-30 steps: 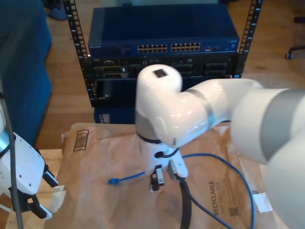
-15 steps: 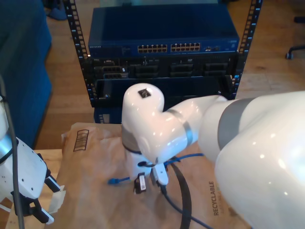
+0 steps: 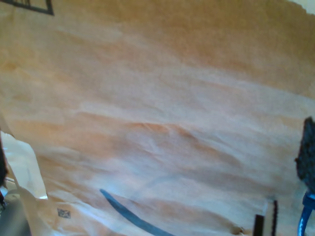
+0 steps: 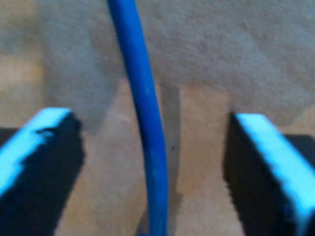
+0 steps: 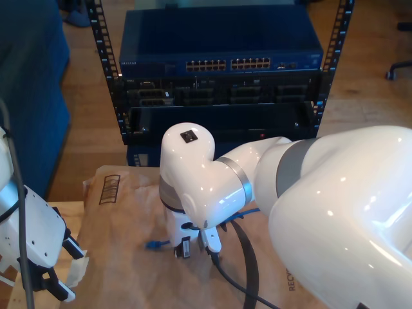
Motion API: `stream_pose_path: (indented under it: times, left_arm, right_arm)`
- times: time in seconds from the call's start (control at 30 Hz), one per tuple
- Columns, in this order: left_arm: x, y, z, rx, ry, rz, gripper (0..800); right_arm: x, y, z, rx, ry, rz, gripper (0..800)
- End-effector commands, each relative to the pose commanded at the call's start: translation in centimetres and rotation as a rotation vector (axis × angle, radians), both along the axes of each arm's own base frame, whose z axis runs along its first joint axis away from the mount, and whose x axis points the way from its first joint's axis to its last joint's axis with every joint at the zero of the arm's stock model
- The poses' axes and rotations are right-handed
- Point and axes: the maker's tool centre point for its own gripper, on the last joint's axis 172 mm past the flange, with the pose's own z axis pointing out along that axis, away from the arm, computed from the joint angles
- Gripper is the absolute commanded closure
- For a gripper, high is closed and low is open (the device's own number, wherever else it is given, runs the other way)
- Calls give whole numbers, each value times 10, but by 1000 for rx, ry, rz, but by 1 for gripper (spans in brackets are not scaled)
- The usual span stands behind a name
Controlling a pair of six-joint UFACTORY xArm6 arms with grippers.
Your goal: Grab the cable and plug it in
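Note:
The blue cable point(image 5: 153, 244) lies on brown paper, its plug end toward the exterior view's left. My second gripper point(image 5: 196, 246) hangs low over it just behind that plug. In the second wrist view the cable point(image 4: 145, 113) runs between the two black fingers point(image 4: 39, 167), which stand wide apart and do not touch it; my second gripper point(image 4: 152, 162) is open. My first gripper point(image 5: 61, 270) sits at the exterior view's lower left, off the paper's edge, fingers apart and holding nothing. A bit of cable point(image 3: 305, 219) shows in the first wrist view.
A rack with a blue network switch point(image 5: 222, 38) and its row of ports point(image 5: 228, 64) stands behind the table. Crumpled brown paper point(image 5: 122, 219) covers the tabletop. A thick black robot cable point(image 5: 248, 270) trails from the second arm across the paper.
The second arm has swung toward the exterior view's left and come down, so its gripper now straddles the cable near the plug. The first arm has sunk slightly.

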Motion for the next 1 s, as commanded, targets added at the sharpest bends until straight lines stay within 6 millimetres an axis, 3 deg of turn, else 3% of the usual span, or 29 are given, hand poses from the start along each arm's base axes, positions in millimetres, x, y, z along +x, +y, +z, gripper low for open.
stream_pose_path:
  times: [0.07,0.2,0.33,0.5,0.63,0.8,1.0]
  left_arm:
    - [0,0,0,-1,0,1,1]
    - [5,-3,4,-9,-11,10,2]
    - [34,-21,34,-62,-88,17,1]
    - [68,-70,71,-161,-158,-23,2]
    - [92,-99,79,-230,-140,-11,1]
    - [102,-153,99,-320,-156,-66,1]
    - [104,-193,115,-381,-165,-123,1]
  right_arm:
    - [1,6,3,14,-15,-24,764]
    - [3,11,21,40,-36,-33,798]
    - [-2,-4,52,55,-48,-44,798]
    - [-3,-94,83,61,-53,-191,798]
    - [-10,-150,110,90,-64,-310,798]
    - [-33,-146,149,207,3,-383,798]
    - [-43,-142,167,281,49,-408,798]
